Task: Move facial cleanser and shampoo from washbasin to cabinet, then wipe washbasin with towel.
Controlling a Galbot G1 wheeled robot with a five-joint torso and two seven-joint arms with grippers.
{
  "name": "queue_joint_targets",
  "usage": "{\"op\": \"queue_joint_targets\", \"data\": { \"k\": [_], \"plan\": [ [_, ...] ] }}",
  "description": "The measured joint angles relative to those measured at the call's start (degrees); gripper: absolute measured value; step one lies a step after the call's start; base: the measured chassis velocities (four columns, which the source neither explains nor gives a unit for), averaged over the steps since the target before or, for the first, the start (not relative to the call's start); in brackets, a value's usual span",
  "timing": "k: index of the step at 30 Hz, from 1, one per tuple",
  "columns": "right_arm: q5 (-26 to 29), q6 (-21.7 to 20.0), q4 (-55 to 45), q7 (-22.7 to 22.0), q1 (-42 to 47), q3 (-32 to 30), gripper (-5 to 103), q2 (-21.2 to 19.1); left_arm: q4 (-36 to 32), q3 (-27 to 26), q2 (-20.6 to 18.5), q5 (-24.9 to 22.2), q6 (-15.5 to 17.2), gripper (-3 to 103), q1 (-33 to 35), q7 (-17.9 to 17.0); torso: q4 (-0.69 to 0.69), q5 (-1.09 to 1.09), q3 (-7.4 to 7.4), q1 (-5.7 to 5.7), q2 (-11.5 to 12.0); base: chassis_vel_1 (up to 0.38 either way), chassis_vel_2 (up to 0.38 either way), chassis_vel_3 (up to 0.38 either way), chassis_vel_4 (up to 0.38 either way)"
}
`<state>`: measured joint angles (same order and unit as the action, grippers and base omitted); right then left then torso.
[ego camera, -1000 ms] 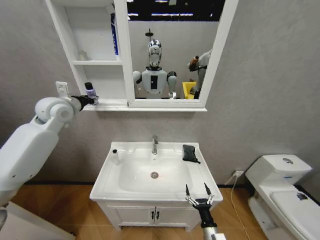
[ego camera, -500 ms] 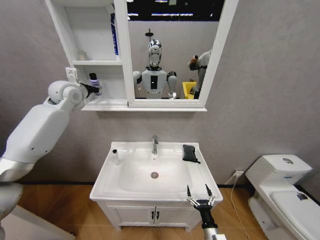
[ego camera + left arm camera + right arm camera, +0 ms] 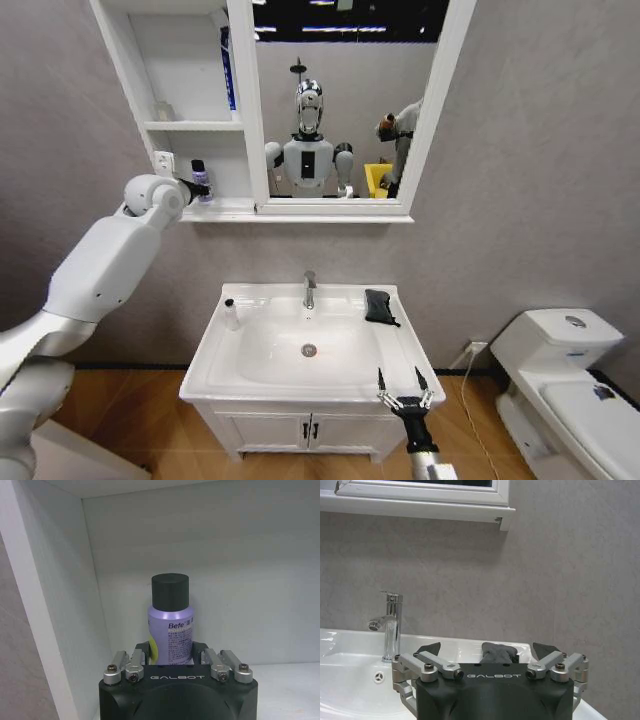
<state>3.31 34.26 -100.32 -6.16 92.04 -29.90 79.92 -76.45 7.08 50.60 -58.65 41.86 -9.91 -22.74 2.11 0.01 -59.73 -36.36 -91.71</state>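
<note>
Purple bottle (image 3: 170,630) with black cap: upright, clamped between the fingers of the left gripper (image 3: 200,187), inside the lowest compartment of the cabinet (image 3: 190,125). Whether its base touches the shelf cannot be told. In the left wrist view the compartment's side wall lies close beside the bottle and the back wall just beyond it.

A small white bottle with a dark cap (image 3: 230,314) stands on the washbasin (image 3: 215,350), on its left rim, well below the left gripper. The chrome tap (image 3: 310,290) stands at the rear centre.

Towel (image 3: 380,306): lying on the washbasin's right rear rim, ahead of the right gripper (image 3: 402,384). That gripper hangs over the front right edge of the washbasin, fingers spread apart, grasping nothing.
</note>
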Motion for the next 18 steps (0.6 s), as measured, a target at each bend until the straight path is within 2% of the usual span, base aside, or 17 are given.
{"op": "queue_joint_targets", "data": {
  "k": [1,3,4,6,7,9,10,13,14,15,16,17,18],
  "plan": [
    [0.0,0.0,0.0,0.0,0.0,0.0,100,0.0,0.0,0.0,0.0,0.0,0.0,39,0.0,0.0,0.0,0.0,0.0,0.0,0.0,0.0,0.0,0.0,0.0],
    [-0.03,0.0,0.09,0.0,-0.13,0.12,100,0.05,-0.25,-0.38,-0.41,-0.3,0.31,48,0.44,-0.04,0.01,-0.06,-0.01,0.0,0.01,0.0,0.0,0.0,0.0],
    [-0.03,0.0,0.09,0.0,-0.13,0.12,100,0.05,-0.25,-0.38,-0.41,-0.3,0.31,48,0.44,-0.04,0.01,-0.06,-0.01,0.0,0.01,0.0,0.0,0.0,0.0],
    [-0.15,0.0,0.1,-0.01,-0.16,0.26,100,0.18,-1.36,-1.13,-1.32,-0.52,0.31,59,1.04,-0.07,0.0,-0.01,-0.01,-0.01,0.01,0.0,0.0,0.0,0.0],
    [-0.15,0.0,0.1,-0.01,-0.16,0.26,100,0.18,-1.36,-1.13,-1.32,-0.52,0.31,59,1.04,-0.07,0.0,-0.01,-0.01,-0.01,0.01,0.0,0.0,0.0,0.0],
    [-0.29,0.0,0.08,-0.01,-0.15,0.33,100,0.25,-3.09,-2.05,-2.68,-0.69,0.31,70,2.11,-0.08,0.0,-0.02,-0.01,-0.01,0.0,0.0,0.0,0.0,0.0],
    [-0.29,0.0,0.08,-0.01,-0.15,0.33,100,0.25,-3.09,-2.05,-2.68,-0.69,0.31,70,2.11,-0.08,0.0,-0.02,-0.01,-0.01,0.0,0.0,0.0,0.0,0.0],
    [-0.43,-0.04,-0.22,0.0,-0.03,0.4,100,0.3,-9.26,-5.3,-6.46,-0.75,0.31,86,6.64,-0.02,-0.04,0.0,0.0,-0.01,0.0,0.0,0.0,0.0,0.0],
    [-0.43,-0.04,-0.22,0.0,-0.03,0.4,100,0.3,-9.26,-5.3,-6.46,-0.75,0.31,86,6.64,-0.02,-0.04,0.0,0.0,-0.01,0.0,0.0,0.0,0.0,0.0],
    [-0.47,-0.06,-0.26,0.0,0.04,0.41,100,0.32,-11.61,-6.58,-7.96,-0.79,0.3,92,8.82,0.19,-0.01,0.0,0.0,-0.01,0.0,0.0,0.0,0.0,0.0],
    [-0.55,-0.1,-0.32,0.01,0.05,0.43,100,0.33,-14.22,-8.34,-9.62,-0.68,0.12,96,11.76,0.73,-0.06,0.0,0.0,0.0,0.0,0.0,0.0,0.0,0.0],
    [-0.55,-0.1,-0.32,0.01,0.05,0.43,100,0.33,-14.22,-8.34,-9.62,-0.68,0.12,96,11.76,0.73,-0.06,0.0,0.0,0.0,0.0,0.0,0.0,0.0,0.0],
    [-0.68,-0.17,-0.35,0.01,0.18,0.47,100,0.34,-18.68,-11.12,-12.1,-0.2,-0.43,98,16.38,1.18,0.03,-0.05,-0.01,-0.01,0.01,0.0,0.0,0.0,0.0]
  ]
}}
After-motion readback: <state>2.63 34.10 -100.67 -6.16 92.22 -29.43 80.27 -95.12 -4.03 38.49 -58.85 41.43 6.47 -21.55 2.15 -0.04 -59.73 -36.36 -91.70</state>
